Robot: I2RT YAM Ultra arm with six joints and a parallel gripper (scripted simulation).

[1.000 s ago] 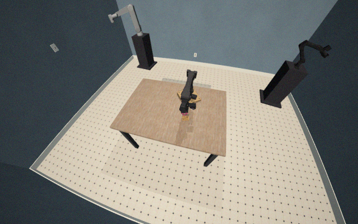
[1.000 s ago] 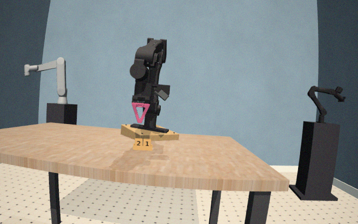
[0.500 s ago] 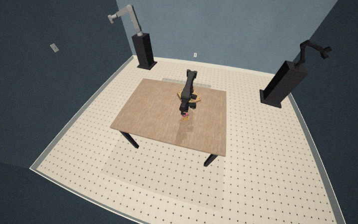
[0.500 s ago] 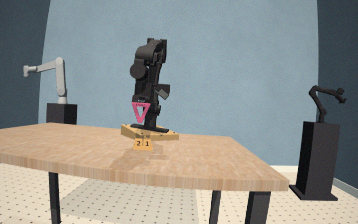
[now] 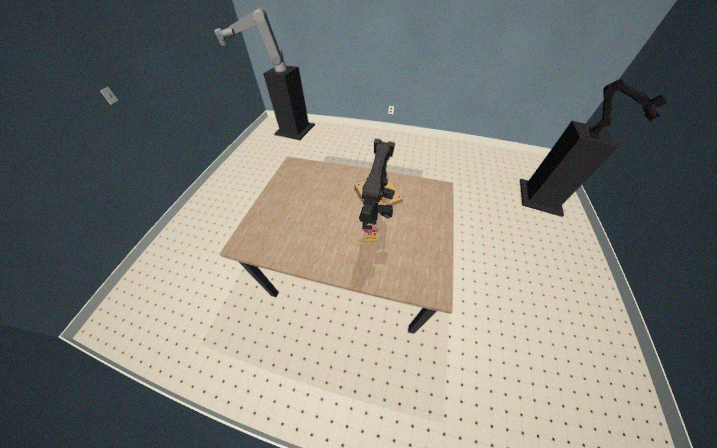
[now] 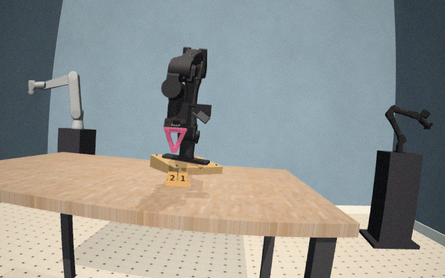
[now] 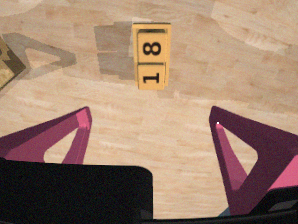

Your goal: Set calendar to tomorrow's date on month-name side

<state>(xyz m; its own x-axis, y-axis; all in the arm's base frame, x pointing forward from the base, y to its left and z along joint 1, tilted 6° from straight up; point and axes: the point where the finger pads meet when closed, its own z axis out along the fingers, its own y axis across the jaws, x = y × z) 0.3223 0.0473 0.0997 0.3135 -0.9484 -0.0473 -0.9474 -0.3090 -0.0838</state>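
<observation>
Gripper (image 5: 369,228) (image 6: 174,151) (image 7: 150,112) above table (image 5: 316,222) (image 6: 269,200) (image 7: 120,140), fingers wide apart, nothing between. Calendar (image 5: 371,238) (image 6: 177,184) (image 7: 168,52) on tabletop, inward from the long edge opposite the arm's base, well apart from the corners. Exterior view: cubes side by side in tray, front reads 2, 1, both upright.

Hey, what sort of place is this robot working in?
Probably a robotics lab or test room: a black arm is mounted on a wooden table, and a gray arm stands on a black pedestal behind.
</observation>
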